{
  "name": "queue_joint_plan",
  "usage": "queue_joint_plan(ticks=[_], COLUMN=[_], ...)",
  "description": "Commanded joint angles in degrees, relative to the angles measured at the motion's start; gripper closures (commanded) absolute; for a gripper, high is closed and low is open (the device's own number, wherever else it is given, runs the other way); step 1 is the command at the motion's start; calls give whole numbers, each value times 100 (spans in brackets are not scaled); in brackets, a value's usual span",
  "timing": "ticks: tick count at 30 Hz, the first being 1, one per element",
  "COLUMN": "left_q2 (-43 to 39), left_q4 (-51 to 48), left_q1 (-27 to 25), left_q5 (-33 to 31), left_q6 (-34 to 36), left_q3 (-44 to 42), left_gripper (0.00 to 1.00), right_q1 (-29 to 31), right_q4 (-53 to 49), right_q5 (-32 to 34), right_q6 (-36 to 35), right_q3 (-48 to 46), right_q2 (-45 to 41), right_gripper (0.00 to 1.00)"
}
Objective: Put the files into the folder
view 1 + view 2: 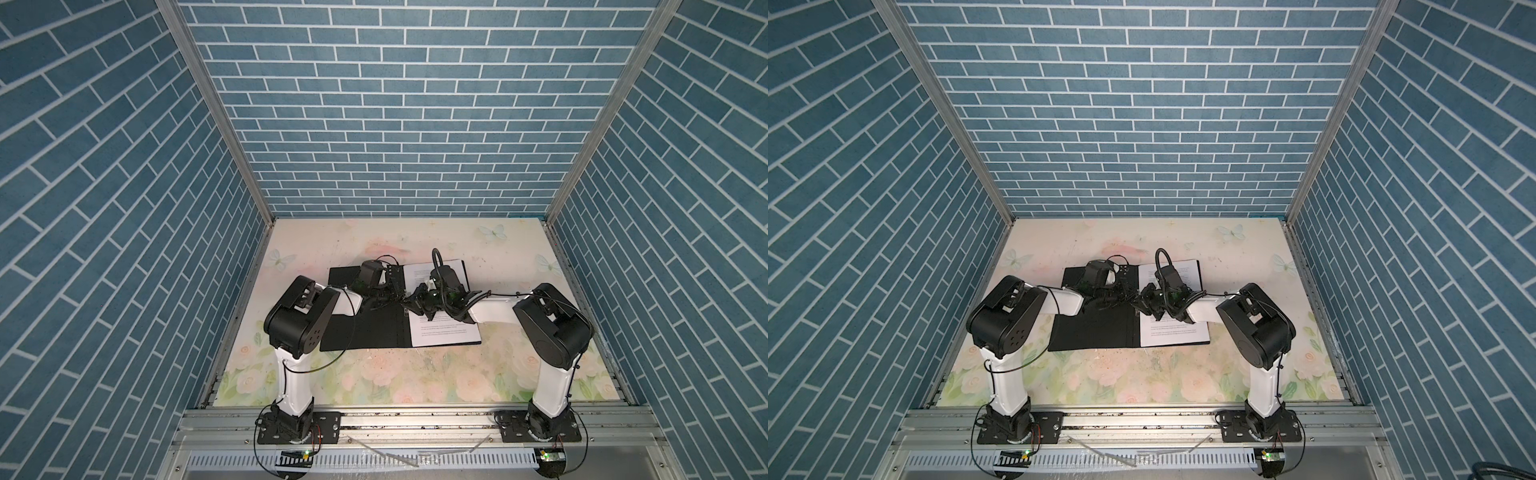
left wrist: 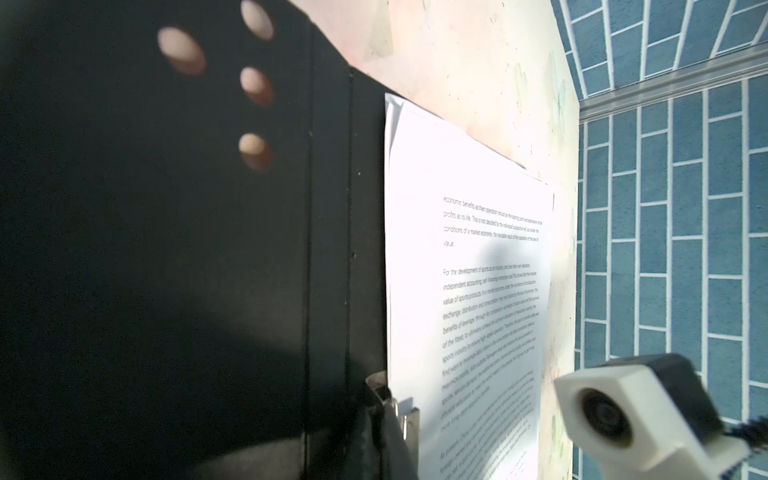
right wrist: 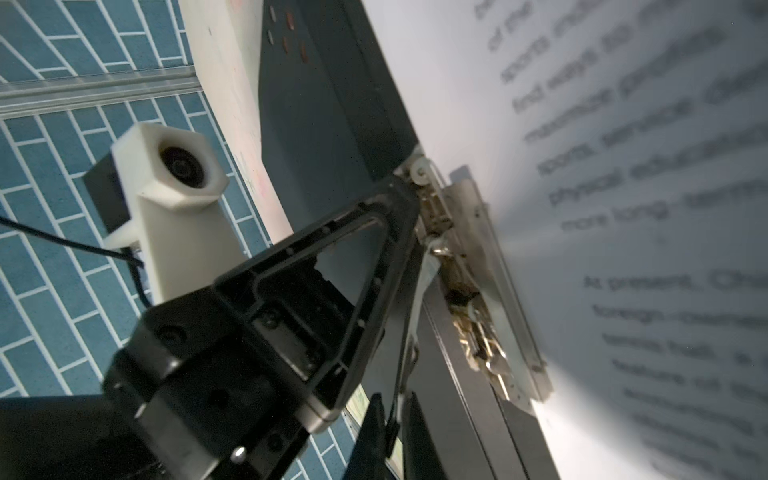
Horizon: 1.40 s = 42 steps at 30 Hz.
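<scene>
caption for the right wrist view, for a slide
The left gripper, shut, at the metal spine clip of the open folder, the printed text sheet lying beside the clip

In the left wrist view the printed sheet [image 2: 469,291] carries black type with the lines "profits as its life", "conditions of a market economy" and "value", then a paragraph that opens "For the development of sports as an industry" and goes on with "independent accounting", "value of sports products" and "of the fittest". In the right wrist view the printed sheet [image 3: 623,166] shows blurred fragments, "find ways to", "physical education" and "At present"; in both top views its lines are too small to read
</scene>
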Motion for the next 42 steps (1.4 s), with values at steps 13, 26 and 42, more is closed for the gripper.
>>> queue_joint_plan(ticks=[13, 26, 42], left_q2=[126, 233, 357], left_q4=[-478, -448, -204], left_q1=[-78, -77, -145], left_q5=[-38, 84, 149], left_q6=[73, 55, -193], left_q3=[-213, -169, -151], left_gripper=[94, 95, 95], right_q1=[45, 41, 36], right_q4=[316, -490, -1118], right_q5=[24, 135, 749], right_q6=[122, -856, -1996], right_q3=[-658, -1067, -1279], right_q2=[-88, -550, -375], right_gripper=[99, 100, 100])
